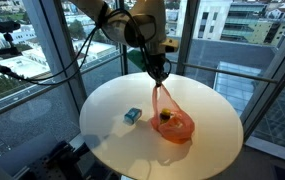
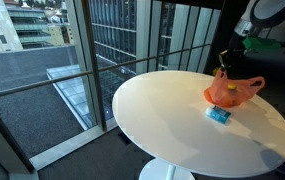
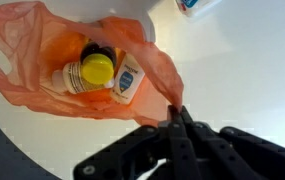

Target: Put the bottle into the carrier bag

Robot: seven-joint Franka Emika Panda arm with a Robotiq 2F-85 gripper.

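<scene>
An orange translucent carrier bag (image 3: 42,60) lies on the round white table (image 3: 242,70). Inside it sits a dark bottle (image 3: 107,75) with a yellow cap, beside white bottles. My gripper (image 3: 177,115) is shut on the bag's handle and pulls a strip of the plastic up. In both exterior views the bag (image 1: 172,122) (image 2: 232,92) hangs stretched upward from the gripper (image 1: 159,80) (image 2: 222,68), with its bottom resting on the table. The bottle shows faintly through the bag (image 1: 166,117).
A small blue and white box (image 1: 132,115) (image 2: 219,114) lies on the table beside the bag; it also shows at the top of the wrist view (image 3: 197,5). Glass walls and railing surround the table (image 1: 122,140).
</scene>
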